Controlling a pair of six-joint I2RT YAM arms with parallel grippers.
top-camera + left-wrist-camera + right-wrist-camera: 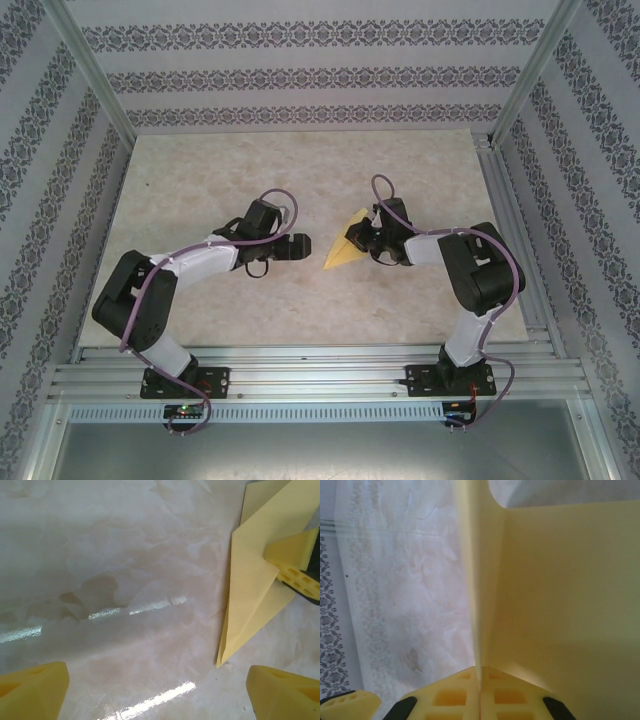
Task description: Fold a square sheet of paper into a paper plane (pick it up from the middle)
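The square sheet of paper [338,256], yellow, is folded into a narrow pointed shape in the middle of the table. My right gripper [358,238] is shut on its upright fold, and in the right wrist view the pads [450,697] press together on the paper's [560,605] crease. My left gripper [305,246] hangs just left of the paper's tip, apart from it. Its jaws [160,695] stand wide open over bare table. The paper [250,595] lies to their right, its point near the right fingertip [285,695]. The right gripper's fingertip [295,567] rests on the paper.
The beige marbled tabletop [200,180] has free room behind and to both sides. Aluminium rails run along the near edge [320,372] and the right side [515,230]. Patterned walls [300,70] close in the back and sides.
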